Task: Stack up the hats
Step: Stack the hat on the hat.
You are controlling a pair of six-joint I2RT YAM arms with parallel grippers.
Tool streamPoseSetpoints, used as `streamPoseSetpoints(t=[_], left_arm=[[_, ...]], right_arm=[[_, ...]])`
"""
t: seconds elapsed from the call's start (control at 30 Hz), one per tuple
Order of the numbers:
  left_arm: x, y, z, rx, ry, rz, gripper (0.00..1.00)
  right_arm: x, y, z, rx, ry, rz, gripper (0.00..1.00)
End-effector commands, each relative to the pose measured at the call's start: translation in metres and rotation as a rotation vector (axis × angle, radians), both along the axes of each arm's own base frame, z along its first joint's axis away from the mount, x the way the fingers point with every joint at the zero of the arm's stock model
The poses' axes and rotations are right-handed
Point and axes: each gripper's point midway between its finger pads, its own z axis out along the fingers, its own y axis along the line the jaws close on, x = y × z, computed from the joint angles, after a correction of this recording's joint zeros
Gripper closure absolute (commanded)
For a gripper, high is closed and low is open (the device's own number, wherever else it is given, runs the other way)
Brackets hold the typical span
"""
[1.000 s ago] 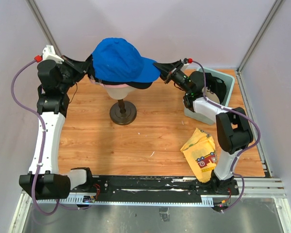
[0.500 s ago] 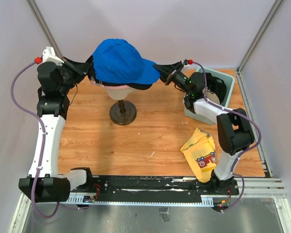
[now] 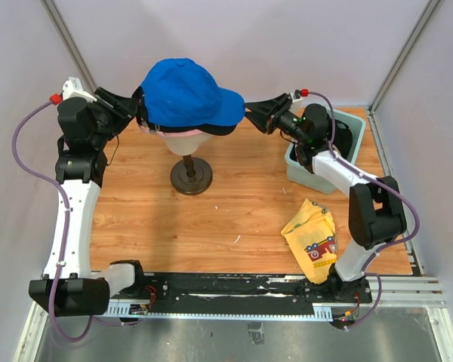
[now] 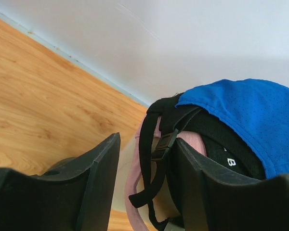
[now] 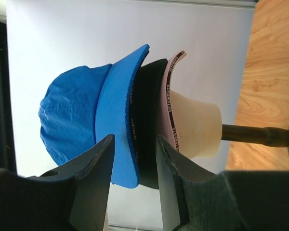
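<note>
The hats sit stacked on the mannequin head [image 3: 187, 142]. The blue cap [image 3: 183, 92] is on top, the black cap [image 5: 147, 125] is under it, and the pink cap [image 5: 169, 86] is lowest, against the head.

The top view shows mainly the blue crown and brim, with only slivers of black and pink at the lower edge. The right wrist view shows all three brims edge-on, layered one over another.

Only the left wrist view shows the rear of the head. There a black adjuster strap [image 4: 156, 144] with a buckle hangs below the blue cap's back edge, and the black cap bears white lettering.

The left gripper [image 4: 145, 144] is at the back of the head, fingers apart, with the strap in the gap and unpinched. The right gripper [image 3: 251, 113] is on the brim side of the head, fingers apart, just beside the blue brim's tip and clamping nothing.
</note>
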Motion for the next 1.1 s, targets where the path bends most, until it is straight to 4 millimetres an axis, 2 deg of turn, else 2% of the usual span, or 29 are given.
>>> streamPoseSetpoints(t=[0.0, 0.23, 0.47, 0.63, 0.77, 0.87, 0.97, 1.07], left_arm=[[-0.01, -0.001, 0.021, -0.004, -0.048, 0.005, 0.46], [-0.018, 0.001, 0.053, -0.017, -0.129, 0.023, 0.44], [-0.022, 0.003, 0.064, -0.016, -0.141, 0.036, 0.43], [-0.033, 0.011, 0.081, -0.017, -0.177, 0.084, 0.44], [-0.045, 0.017, 0.104, -0.029, -0.244, 0.128, 0.44], [-0.051, 0.017, 0.118, -0.034, -0.29, 0.127, 0.45], [-0.05, 0.011, 0.127, -0.031, -0.315, 0.092, 0.46], [-0.046, 0.002, 0.134, -0.016, -0.331, 0.052, 0.47]], right_arm=[[-0.006, -0.01, 0.021, -0.084, -0.098, -0.015, 0.59], [-0.008, -0.017, 0.027, -0.173, -0.137, -0.035, 0.58], [-0.008, -0.023, 0.036, -0.287, -0.182, -0.05, 0.57], [-0.01, -0.039, 0.052, -0.441, -0.257, -0.095, 0.54], [-0.011, -0.072, 0.063, -0.62, -0.29, -0.192, 0.52], [-0.012, -0.113, 0.057, -0.775, -0.247, -0.315, 0.5], [-0.011, -0.16, 0.039, -0.931, -0.173, -0.438, 0.49], [-0.015, -0.194, 0.014, -1.096, -0.115, -0.502, 0.48]])
